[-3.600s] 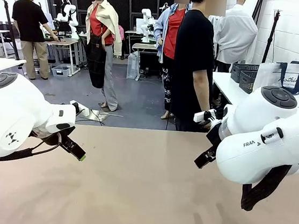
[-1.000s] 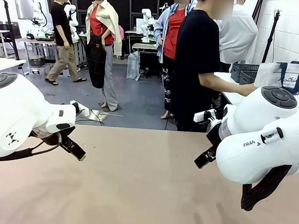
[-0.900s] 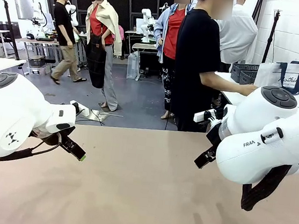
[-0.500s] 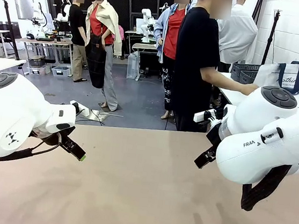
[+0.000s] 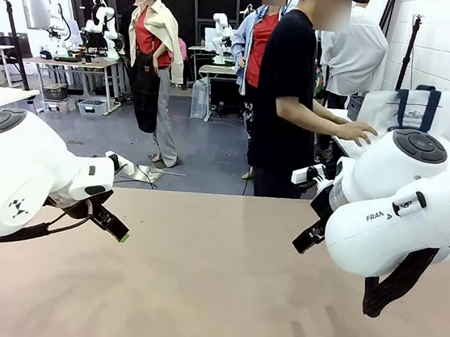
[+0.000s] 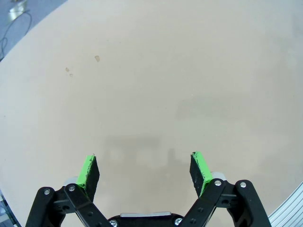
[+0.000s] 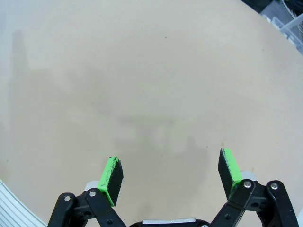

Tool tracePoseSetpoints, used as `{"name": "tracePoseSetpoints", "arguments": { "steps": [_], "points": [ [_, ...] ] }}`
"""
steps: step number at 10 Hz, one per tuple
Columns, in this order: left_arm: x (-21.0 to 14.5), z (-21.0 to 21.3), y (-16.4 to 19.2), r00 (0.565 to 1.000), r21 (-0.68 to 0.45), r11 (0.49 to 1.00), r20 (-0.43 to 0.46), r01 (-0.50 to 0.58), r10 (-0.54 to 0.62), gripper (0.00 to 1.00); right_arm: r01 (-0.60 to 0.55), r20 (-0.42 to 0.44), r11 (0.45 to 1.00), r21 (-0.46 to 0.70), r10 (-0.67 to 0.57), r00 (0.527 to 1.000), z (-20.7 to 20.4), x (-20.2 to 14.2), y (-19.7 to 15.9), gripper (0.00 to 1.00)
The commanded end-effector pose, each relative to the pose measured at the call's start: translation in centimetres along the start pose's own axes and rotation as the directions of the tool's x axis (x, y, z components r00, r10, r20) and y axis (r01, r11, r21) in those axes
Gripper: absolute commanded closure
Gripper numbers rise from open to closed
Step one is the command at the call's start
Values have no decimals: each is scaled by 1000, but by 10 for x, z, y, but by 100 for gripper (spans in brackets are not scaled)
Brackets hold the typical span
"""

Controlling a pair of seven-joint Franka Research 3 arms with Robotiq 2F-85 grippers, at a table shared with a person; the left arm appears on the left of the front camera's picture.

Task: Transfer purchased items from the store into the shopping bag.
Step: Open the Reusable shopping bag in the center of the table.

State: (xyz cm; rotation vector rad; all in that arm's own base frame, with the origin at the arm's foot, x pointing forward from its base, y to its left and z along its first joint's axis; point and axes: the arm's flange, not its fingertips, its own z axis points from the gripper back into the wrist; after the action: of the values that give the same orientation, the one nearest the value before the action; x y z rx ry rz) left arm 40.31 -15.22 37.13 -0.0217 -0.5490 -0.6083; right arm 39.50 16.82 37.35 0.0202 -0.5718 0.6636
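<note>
Underneath, the table (image 5: 210, 297) faces both sets of jaws. Far beyond them a person (image 5: 287, 86) holds a hand (image 5: 357, 133) near the bag (image 5: 415, 109), which stood farther right a second ago. Both the left gripper (image 6: 142, 158) and right gripper (image 7: 169, 158) gape wide, empty, touching nothing, unmoved.

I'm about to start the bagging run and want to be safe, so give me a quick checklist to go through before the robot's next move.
1. Left gripper open, holding nothing: ok.
2. Right gripper open, holding nothing: ok.
3. Shopping bag on the shared table: not ok, it stands off it, at the far right.
4. Person's hand away from both grippers: ok, it is near the bag.
5. Purchased items located: cannot tell.
</note>
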Motion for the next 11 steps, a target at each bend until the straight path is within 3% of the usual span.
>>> {"name": "tracePoseSetpoints", "arguments": {
  "steps": [1, 11],
  "points": [
    [0, 0, 1, 1000, 1, 1000, 0, -2, 2, 0, 0, 0, 1000, 0, 0, 1000, 0, 0, 0, 0],
    [0, 0, 1, 1000, 1, 1000, 0, -2, 2, 0, 0, 0, 1000, 0, 0, 1000, 0, 0, 0, 0]
  ]
}}
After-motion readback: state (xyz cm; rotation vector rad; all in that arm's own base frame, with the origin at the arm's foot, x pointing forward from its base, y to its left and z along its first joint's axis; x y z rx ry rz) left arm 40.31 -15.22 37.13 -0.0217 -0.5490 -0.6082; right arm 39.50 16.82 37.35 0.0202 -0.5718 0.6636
